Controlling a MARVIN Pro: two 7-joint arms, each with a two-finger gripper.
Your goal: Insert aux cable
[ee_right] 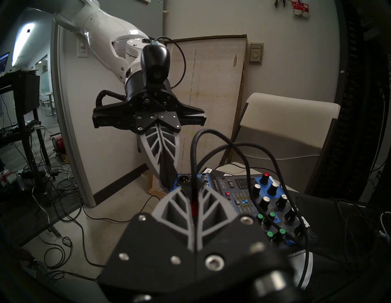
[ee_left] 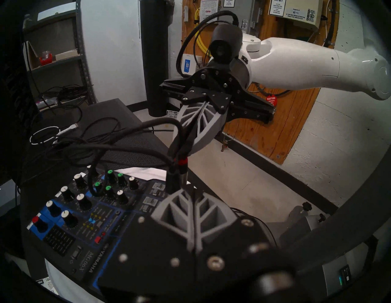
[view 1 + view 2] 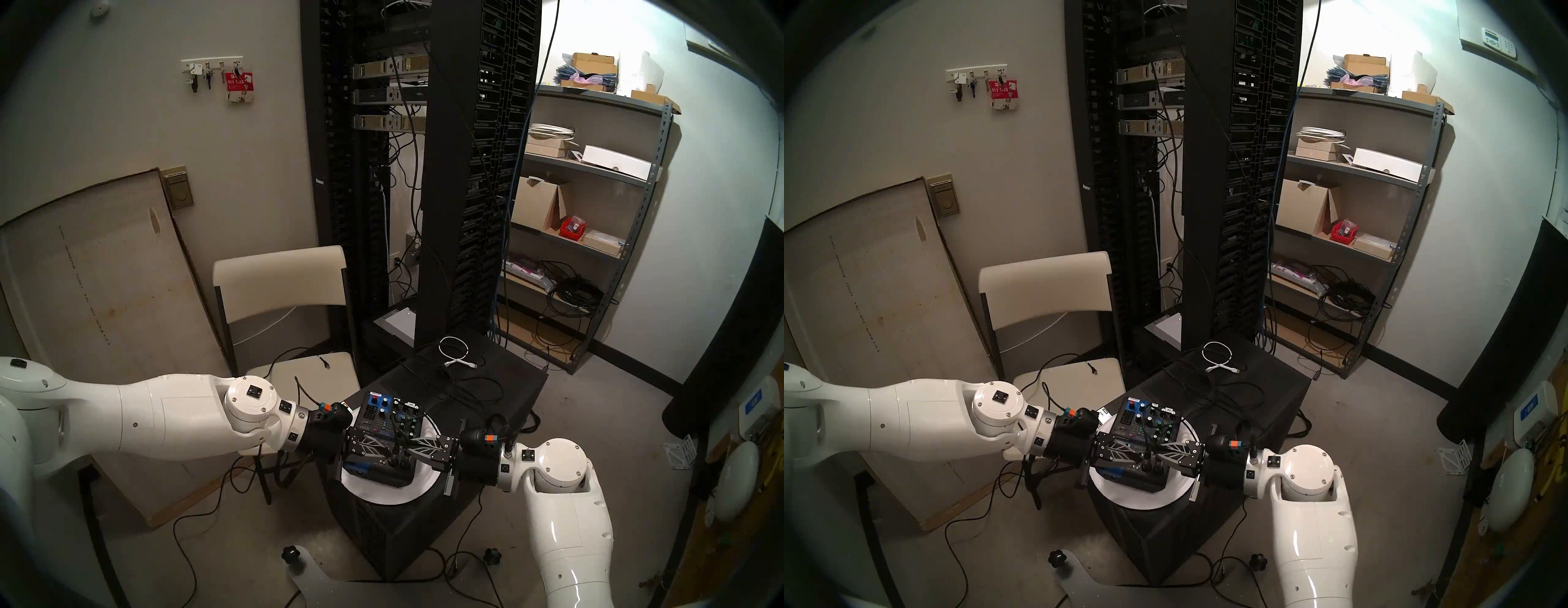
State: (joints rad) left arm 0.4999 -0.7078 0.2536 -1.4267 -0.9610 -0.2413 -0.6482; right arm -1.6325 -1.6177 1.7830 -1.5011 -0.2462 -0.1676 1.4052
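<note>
Server racks, a grey metal shelf of boxes and a cream folding chair [image 3: 280, 293] fill a small equipment room, and low in front of the robot stands a black speaker cabinet [image 3: 488, 382] serving as the tabletop. On it a white round disc [image 3: 418, 488] carries a small black-and-blue audio mixer [image 2: 88, 213] with rows of knobs. Both arms reach in from the sides and meet over the mixer's near edge. The right gripper [image 2: 186, 143] has its jaws pressed shut on the aux cable [image 2: 179, 167], a thin black lead ending in a black plug with a red band; the plug hangs downward from the jaws, just above the mixer's right-hand side, and its metal tip is hard to make out. A second black plug without a red band sits just beside it. The left gripper [image 2: 191, 193] is also closed, its jaws together and apparently empty, with its tips right at the plug's lower end. The lead arcs up and trails back across the cabinet, near a white coiled cable [image 3: 456, 352]. The plug looks light, rigid and smooth, while the lead is limp and will drag or twist it; the firm black barrel by the red band seems the best place to hold, keeping the tip free for the socket.
</note>
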